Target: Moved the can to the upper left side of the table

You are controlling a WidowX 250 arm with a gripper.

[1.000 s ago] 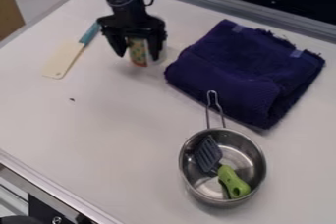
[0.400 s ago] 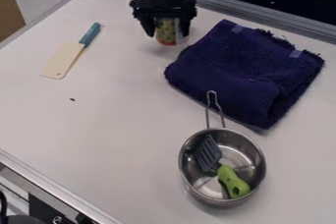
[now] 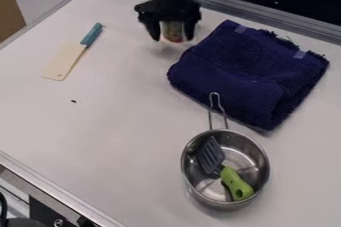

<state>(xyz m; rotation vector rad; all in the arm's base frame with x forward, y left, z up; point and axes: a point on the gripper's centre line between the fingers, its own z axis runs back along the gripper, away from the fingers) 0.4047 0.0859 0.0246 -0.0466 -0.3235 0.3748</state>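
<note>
lifting crookedly could topple the can [image 3: 174, 31], since the gripper [image 3: 173, 39] has its fingers apart but close on either side; it's on the table's [image 3: 120, 121] far side, left of the towel [image 3: 250, 69], which a nudge might send it into.

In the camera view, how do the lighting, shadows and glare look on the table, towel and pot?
Camera view: soft, fairly even light on the table; a faint shadow along the lower edge of the dark towel; bright glints inside the metal pot.
</note>
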